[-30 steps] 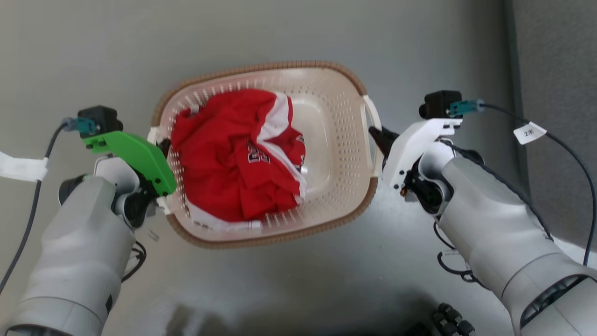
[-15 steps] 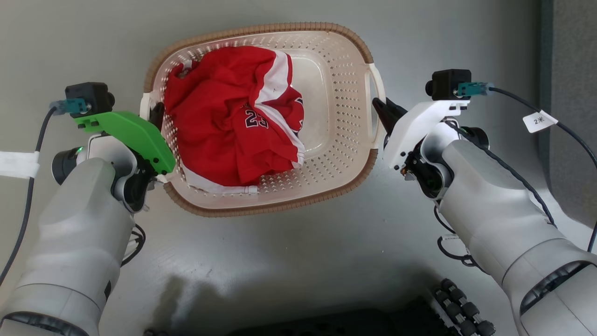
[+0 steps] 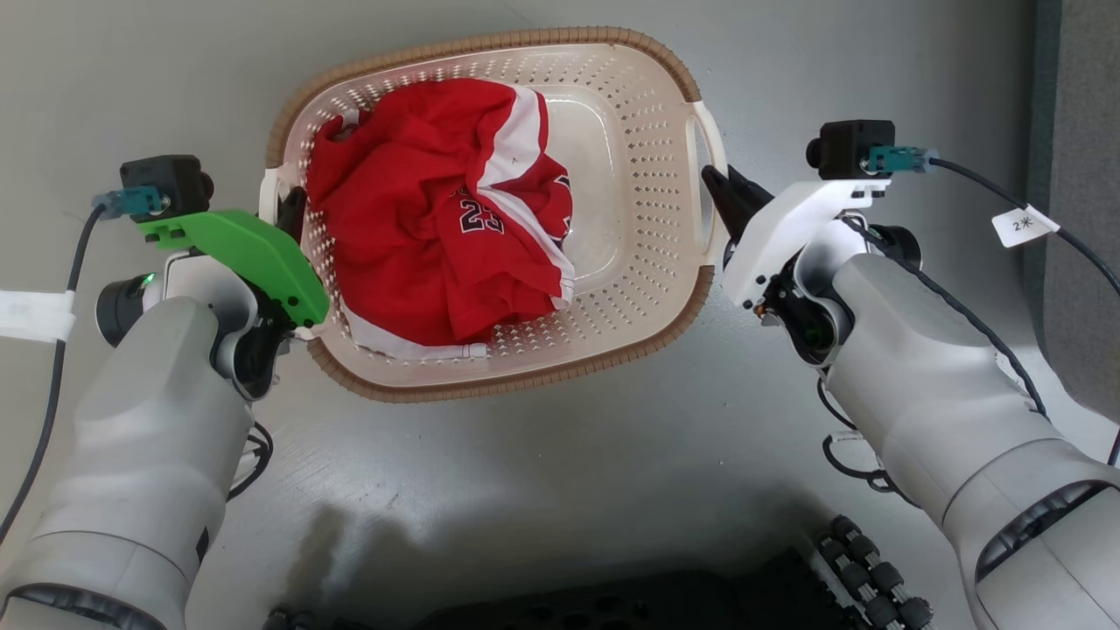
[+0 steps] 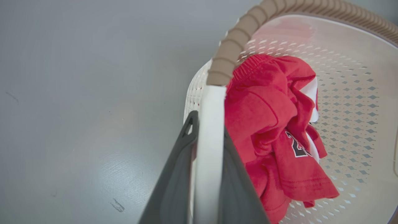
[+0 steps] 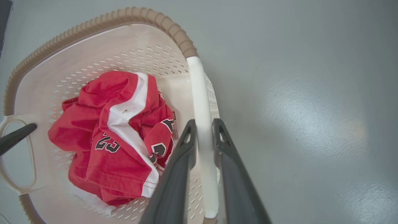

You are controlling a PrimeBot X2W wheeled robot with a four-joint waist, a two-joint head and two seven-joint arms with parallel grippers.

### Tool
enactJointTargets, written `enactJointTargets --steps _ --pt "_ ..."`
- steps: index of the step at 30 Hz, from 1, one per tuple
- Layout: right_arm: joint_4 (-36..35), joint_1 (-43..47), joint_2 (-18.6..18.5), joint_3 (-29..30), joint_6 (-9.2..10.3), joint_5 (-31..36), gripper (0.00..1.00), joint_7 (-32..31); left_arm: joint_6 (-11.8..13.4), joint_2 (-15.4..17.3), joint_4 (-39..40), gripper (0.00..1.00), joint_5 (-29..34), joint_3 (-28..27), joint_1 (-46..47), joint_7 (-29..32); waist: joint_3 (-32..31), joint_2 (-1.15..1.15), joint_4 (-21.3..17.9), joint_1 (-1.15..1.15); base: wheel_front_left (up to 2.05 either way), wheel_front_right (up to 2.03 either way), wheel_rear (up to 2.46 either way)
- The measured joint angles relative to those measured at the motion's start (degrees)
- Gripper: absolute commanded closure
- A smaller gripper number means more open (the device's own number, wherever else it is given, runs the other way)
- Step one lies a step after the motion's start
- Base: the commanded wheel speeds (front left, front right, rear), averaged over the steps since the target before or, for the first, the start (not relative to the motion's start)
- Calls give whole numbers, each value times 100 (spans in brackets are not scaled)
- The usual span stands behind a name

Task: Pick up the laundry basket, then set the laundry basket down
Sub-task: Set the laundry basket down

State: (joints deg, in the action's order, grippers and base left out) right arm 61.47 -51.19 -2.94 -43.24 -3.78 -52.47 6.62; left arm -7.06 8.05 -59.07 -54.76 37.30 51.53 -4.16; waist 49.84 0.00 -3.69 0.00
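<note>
The laundry basket (image 3: 652, 249) is cream with perforated walls and a brown woven-look rim (image 4: 231, 46), and it holds a crumpled red jersey (image 3: 429, 227) numbered 23. My left gripper (image 3: 289, 206) is shut on the basket's white left handle (image 4: 210, 140), one dark finger on each side of the bar. My right gripper (image 3: 719, 188) is shut on the white right handle (image 5: 200, 102) in the same way. In the right wrist view the basket (image 5: 93, 23) spreads to the left, with a left finger (image 5: 15, 137) poking through the far handle. The grey floor shows under both handles.
Smooth grey floor (image 3: 560, 472) surrounds the basket. A darker grey panel (image 3: 1085, 175) runs up the right edge. My dark base with its rollers (image 3: 866, 577) lies along the bottom edge. Cables trail from both wrists, one with a white tag (image 3: 1024, 226).
The basket and both gripped handles sit higher in the head view, but closer to the floor. More of the dark base has come into sight at the bottom, so the camera also shifted. The jersey has settled slightly.
</note>
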Motion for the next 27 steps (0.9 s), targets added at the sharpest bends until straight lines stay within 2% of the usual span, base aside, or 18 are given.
enactJointTargets --steps 5,6,7,8,9,10,11,12,27 --pt "29 -3 -10 -44 -73 0 100 49 0 -2 -12 100 -20 70 7 -16 -7 0 7 0 0 0 0" --pt "30 -4 -22 -64 -77 0 100 49 0 -3 -14 75 -29 90 10 -16 -9 0 10 0 0 0 0" --pt "30 -6 -33 -104 -99 0 100 49 -4 -7 -12 61 -60 104 12 -18 -13 0 14 0 0 0 0" --pt "29 -8 -63 -156 -126 0 100 47 -7 -20 -10 58 -78 121 14 -18 -17 0 18 0 0 0 0" --pt "35 -7 -73 -167 -126 -1 75 45 -7 -37 -13 32 -98 141 13 -16 -20 0 23 0 0 0 0" --pt "57 -4 -74 -170 -125 -4 51 40 -7 -53 -11 0 -100 155 14 -16 -25 0 27 0 0 0 0" --pt "68 0 -64 -191 -126 -4 9 38 -7 -57 -11 0 -101 160 14 -16 -29 0 33 0 0 0 0" --pt "67 0 -59 -197 -134 -8 0 38 -7 -59 -11 0 -102 166 14 -18 -34 0 38 0 0 0 0" --pt "226 40 -59 -267 -243 -89 0 219 -7 -34 -192 0 -201 249 -13 -260 -319 0 91 0 0 0 0"
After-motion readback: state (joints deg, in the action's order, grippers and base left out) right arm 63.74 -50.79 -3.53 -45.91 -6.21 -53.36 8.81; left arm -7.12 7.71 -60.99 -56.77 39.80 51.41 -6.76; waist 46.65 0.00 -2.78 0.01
